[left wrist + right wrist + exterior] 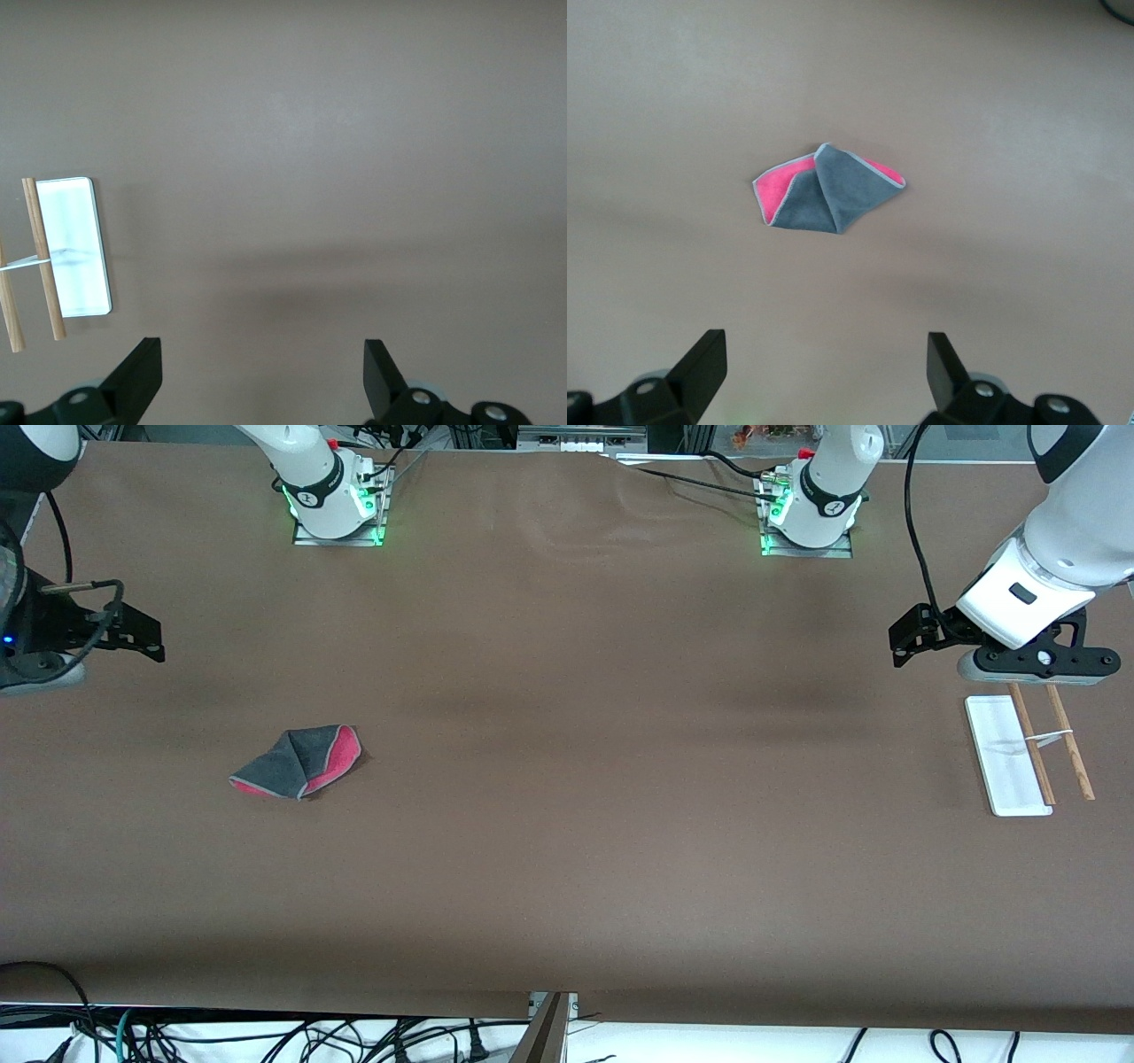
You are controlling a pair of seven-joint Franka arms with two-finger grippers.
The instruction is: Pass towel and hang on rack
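Towel (pixel 299 763) flat, lower centre-left of front frame. Rack (pixel 1028 755) at frame's right edge. My left gripper (pixel 261 376) over table by rack, fingers apart, empty. My right gripper (pixel 824 372) same, above towel.

Brown matte-covered table (pixel 567 824). Small folded cloth towel (pixel 299 762), dark grey with pink-red underside showing, lies flat toward the right arm's end. White flat-based rack with two thin wooden rods (pixel 1028 755) sits at the left arm's end.
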